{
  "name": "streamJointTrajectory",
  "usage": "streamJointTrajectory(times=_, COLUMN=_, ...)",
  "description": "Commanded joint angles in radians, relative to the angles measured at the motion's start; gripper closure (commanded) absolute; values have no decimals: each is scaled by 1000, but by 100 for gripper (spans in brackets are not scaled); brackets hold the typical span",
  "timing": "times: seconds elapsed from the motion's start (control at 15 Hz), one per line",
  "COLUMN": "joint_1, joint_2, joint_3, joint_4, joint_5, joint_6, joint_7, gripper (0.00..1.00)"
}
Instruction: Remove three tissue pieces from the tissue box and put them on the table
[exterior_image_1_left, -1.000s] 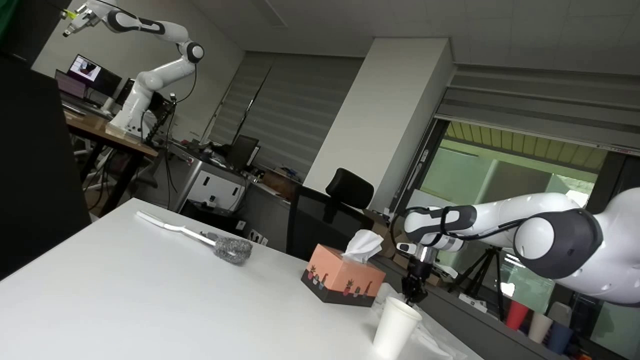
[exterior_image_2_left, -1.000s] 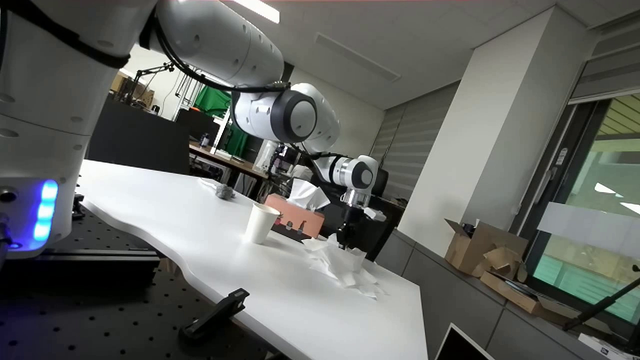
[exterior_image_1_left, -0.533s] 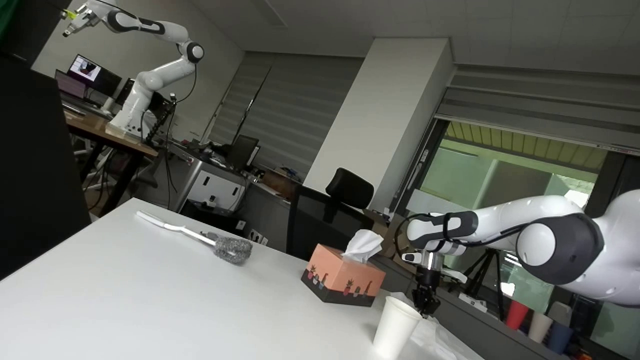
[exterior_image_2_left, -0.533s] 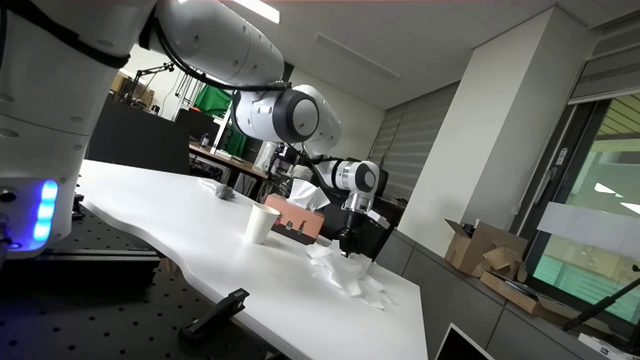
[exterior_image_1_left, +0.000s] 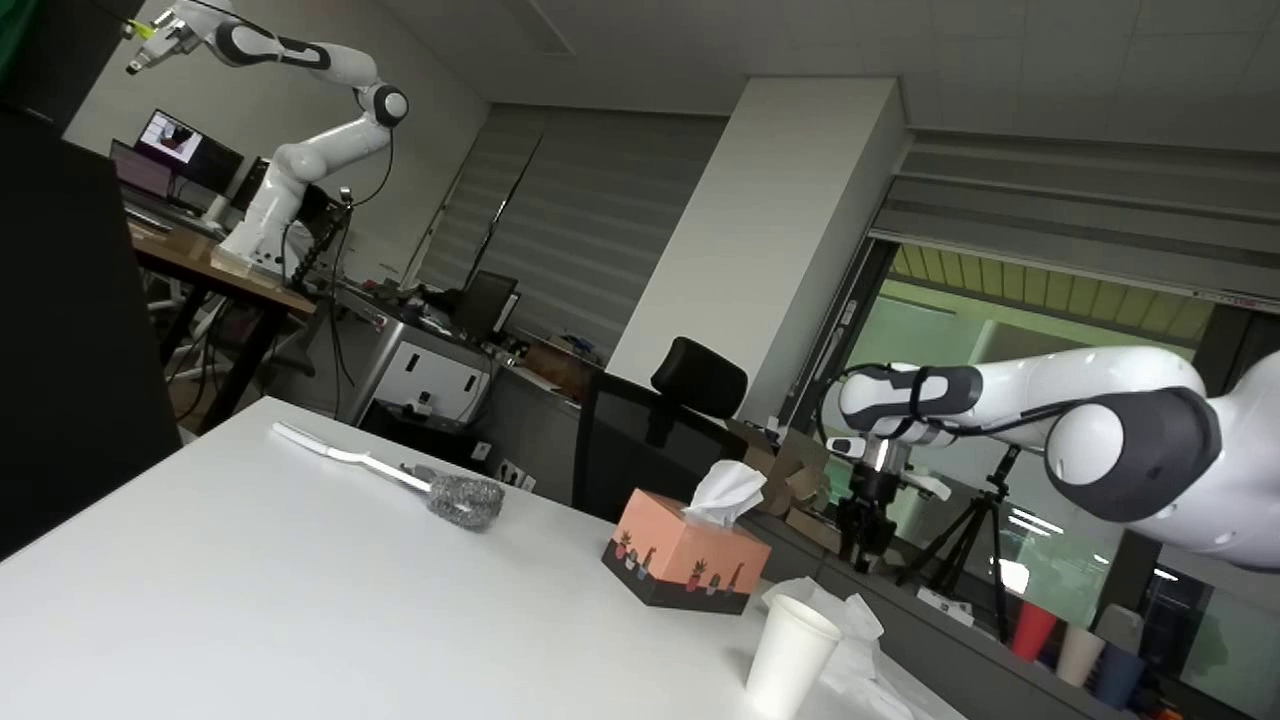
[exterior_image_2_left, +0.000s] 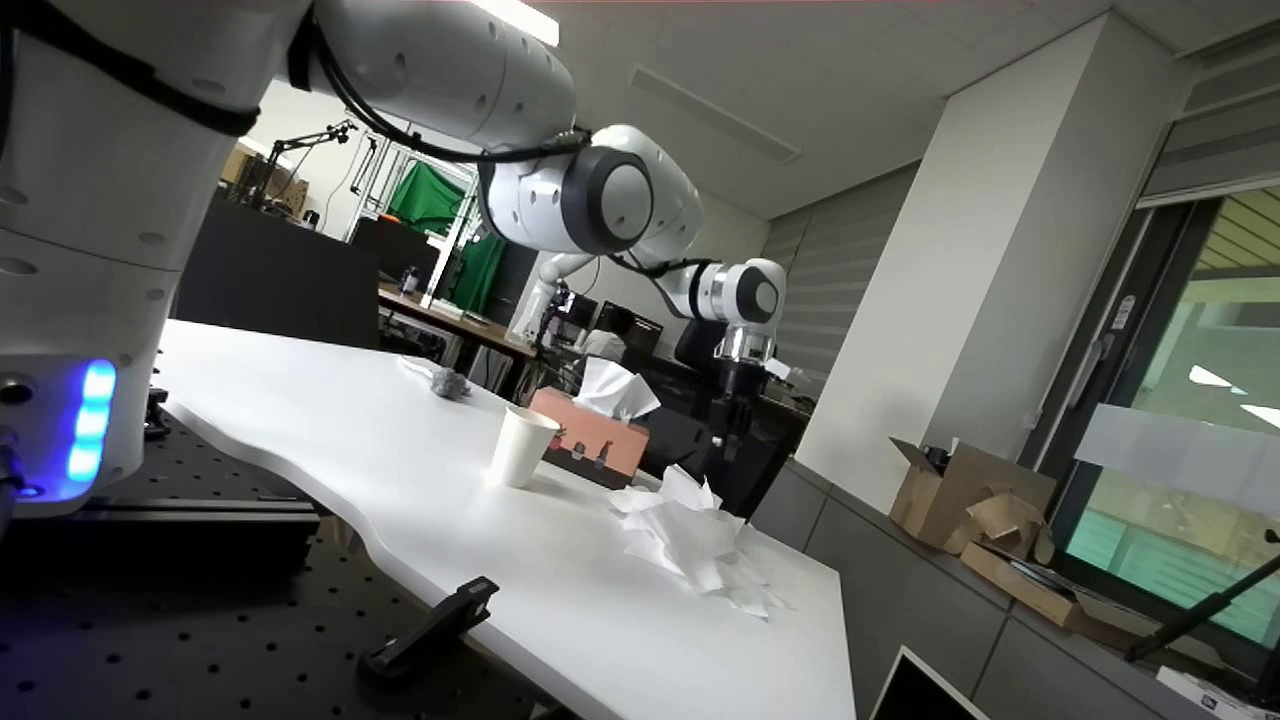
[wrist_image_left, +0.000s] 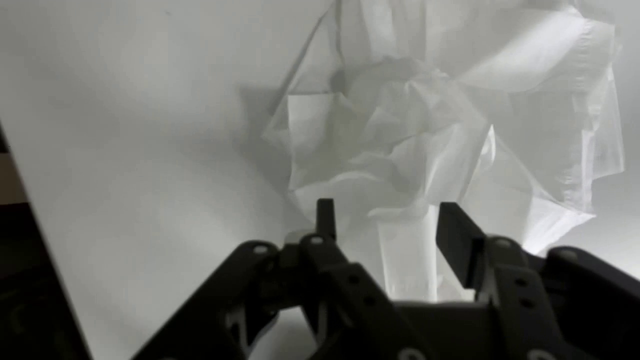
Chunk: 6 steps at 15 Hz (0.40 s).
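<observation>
In the wrist view the hand hangs above crumpled tissues, its fingers apart; in an exterior view a paper cup partly hides them. They lie on the smooth white tabletop near the salmon-pink tissue box, a peaked sheet poking from its top. A black mesh-backed chair stands beyond.

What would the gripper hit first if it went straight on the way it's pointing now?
Most likely the tissue pieces lying on the table: the open gripper points down, and the wrist view shows them beyond it. How deep the gap is remains hard to judge.
</observation>
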Motion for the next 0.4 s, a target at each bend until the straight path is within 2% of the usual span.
streamJointTrajectory(times=0.0, joint_1=-9, joint_2=-107, joint_3=18, joint_4=0, joint_5=-7, joint_6=-28, joint_7=-1, gripper=12)
streamJointTrajectory(times=0.13, joint_1=-7, joint_2=-156, joint_3=33, joint_4=-16, joint_5=2, joint_6=-74, joint_7=-30, gripper=2)
streamJointTrajectory(times=0.2, joint_1=-3, joint_2=-127, joint_3=22, joint_4=-20, joint_5=-12, joint_6=-29, joint_7=-11, gripper=17)
streamJointTrajectory(times=0.33, joint_1=-3, joint_2=-159, joint_3=31, joint_4=-22, joint_5=-10, joint_6=-60, joint_7=-24, gripper=3)
